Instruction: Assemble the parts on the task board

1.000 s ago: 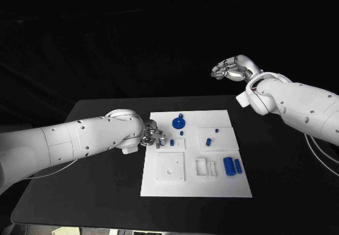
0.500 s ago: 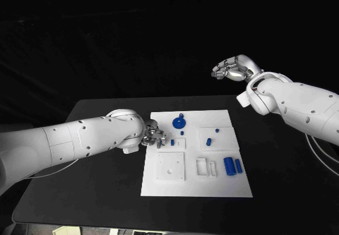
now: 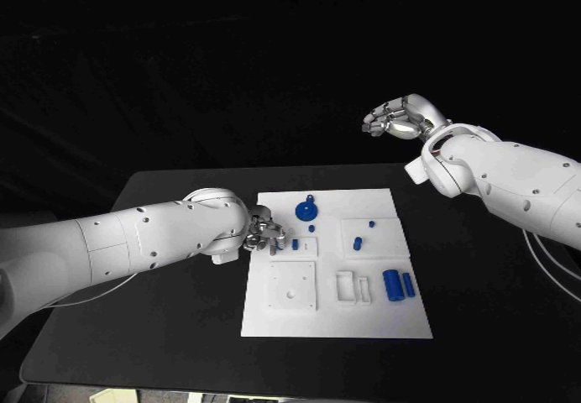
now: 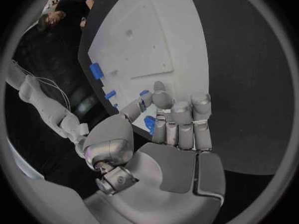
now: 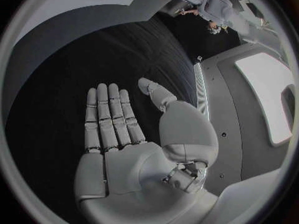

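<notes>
Nothing moved, left hand [image 3: 258,234] at task board [image 3: 333,319], seven blue parts [image 3: 392,284]

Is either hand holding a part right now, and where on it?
Right hand holds nothing. Left hand is at a small blue part, but a grip cannot be told.

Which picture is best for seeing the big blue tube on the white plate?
The head view: the big blue tube lies in plain sight near the right edge of the task board, seen from above. In the left wrist view it may be the small blue block far off; I cannot tell.
</notes>
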You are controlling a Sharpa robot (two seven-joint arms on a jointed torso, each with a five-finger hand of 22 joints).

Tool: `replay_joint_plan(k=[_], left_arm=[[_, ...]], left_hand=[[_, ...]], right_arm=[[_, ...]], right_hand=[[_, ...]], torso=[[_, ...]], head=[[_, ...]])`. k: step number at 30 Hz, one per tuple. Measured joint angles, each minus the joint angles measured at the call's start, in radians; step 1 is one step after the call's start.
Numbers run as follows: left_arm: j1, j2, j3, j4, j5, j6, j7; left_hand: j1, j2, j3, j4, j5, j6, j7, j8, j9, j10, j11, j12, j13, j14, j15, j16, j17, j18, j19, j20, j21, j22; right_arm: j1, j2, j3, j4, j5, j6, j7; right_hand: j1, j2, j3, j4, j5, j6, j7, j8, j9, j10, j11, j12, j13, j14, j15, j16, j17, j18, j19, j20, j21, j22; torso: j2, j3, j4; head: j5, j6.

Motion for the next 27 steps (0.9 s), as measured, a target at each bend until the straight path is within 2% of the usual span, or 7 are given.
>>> replay_joint_plan(k=[10,27], left_arm=[[0.0,-0.001,0.0,-0.002,-0.004,0.002,0.003],[-0.001,0.0,0.0,-0.008,-0.012,0.007,0.01]], left_hand=[[0.0,0.0,0.0,0.0,0.0,0.0,0.0,0.0,0.001,0.0,0.0,0.0,0.0,0.0,0.0,0.0,0.0,0.009,0.0,0.0,0.0,0.0],[0.0,0.0,0.0,0.0,0.0,-0.002,0.002,-0.006,0.002,0.001,-0.001,0.0,0.0,0.0,0.0,0.0,0.0,0.009,0.0,0.0,0.0,0.0]], right_arm=[[0.0,0.0,0.0,0.0,0.0,0.002,0.0],[0.0,0.0,0.0,0.001,0.001,0.003,0.001]], right_hand=[[0.0,0.0,0.0,0.0,0.0,0.0,0.0,0.004,-0.001,0.004,0.004,-0.004,-0.001,0.0,0.0,0.0,-0.001,0.0,0.0,0.0,0.0,0.0],[0.0,0.0,-0.003,0.003,0.0,0.0,0.0,0.004,-0.002,0.007,0.0,-0.004,-0.004,0.004,0.004,0.0,-0.002,0.0,0.0,0.0,-0.004,0.0]], torso=[[0.0,-0.0007,0.0001],[0.0,-0.0007,0.0006]], head=[[-0.001,-0.004],[0.0,-0.006]])
